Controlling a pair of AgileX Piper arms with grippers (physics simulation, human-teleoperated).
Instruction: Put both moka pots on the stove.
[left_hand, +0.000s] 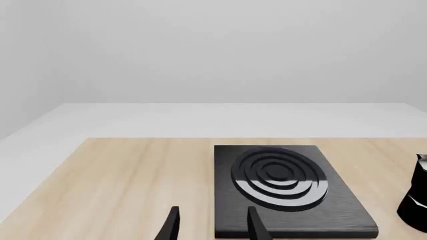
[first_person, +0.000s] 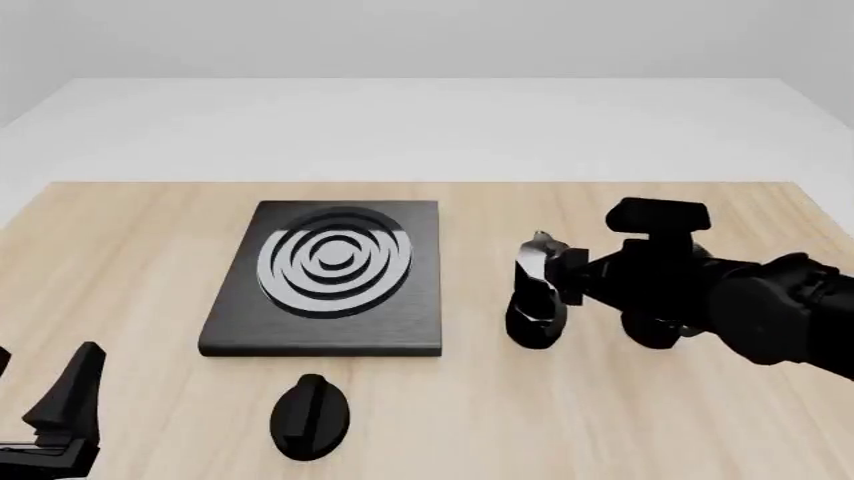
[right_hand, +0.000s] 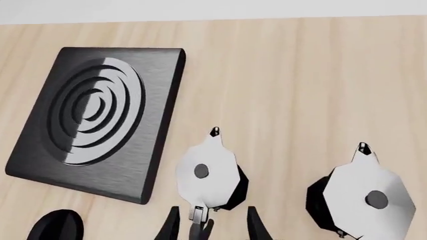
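Stove (first_person: 324, 280) sitting bare mid-table, plenty of open wood all round it. Right gripper (right_hand: 207, 226) spread wide, fingers straddling the handle of the nearer moka pot (right_hand: 208, 173) just right of the stove. Second pot (right_hand: 363, 197) further right, partly hidden behind the right gripper in the front view. Left gripper (left_hand: 212, 223) released, empty, short of the stove's near edge. Black oval knob (first_person: 310, 416) in front of the stove.
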